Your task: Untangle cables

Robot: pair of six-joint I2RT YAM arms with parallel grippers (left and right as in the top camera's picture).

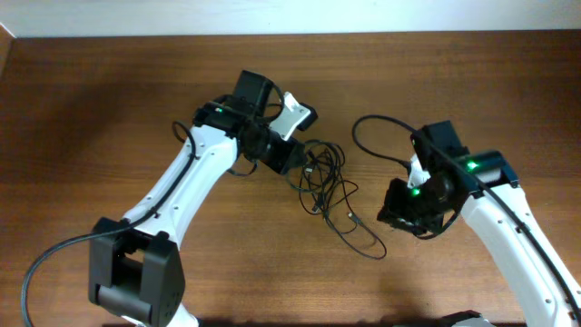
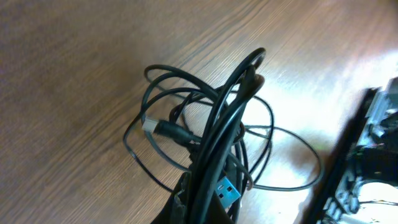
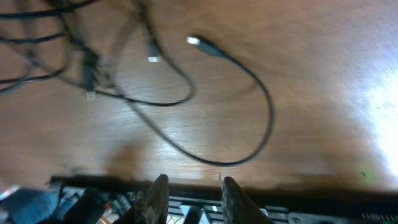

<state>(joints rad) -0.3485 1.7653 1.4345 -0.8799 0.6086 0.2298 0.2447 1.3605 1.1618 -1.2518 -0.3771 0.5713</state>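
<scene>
Black, thin, limp, light cords point(image 2: 224, 121) are bunching in the clamped left fingers point(image 2: 183, 208), right fingers point(image 3: 159, 196) hanging part-open and empty; stiffer silver-tipped plug ends point(image 3: 194, 41) are probably offering surer holds.

Black cables point(image 1: 322, 177), blue plug point(image 2: 228, 191), perhaps silver tips point(image 3: 193, 40)

Tangled black cables point(image 2: 214, 134) on wooden table point(image 2: 74, 62)

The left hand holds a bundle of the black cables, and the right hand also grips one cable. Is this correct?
Not quite. The left hand does hold the cables, but the right hand grips nothing: the right wrist view shows its fingers apart, with nothing between them.
</scene>
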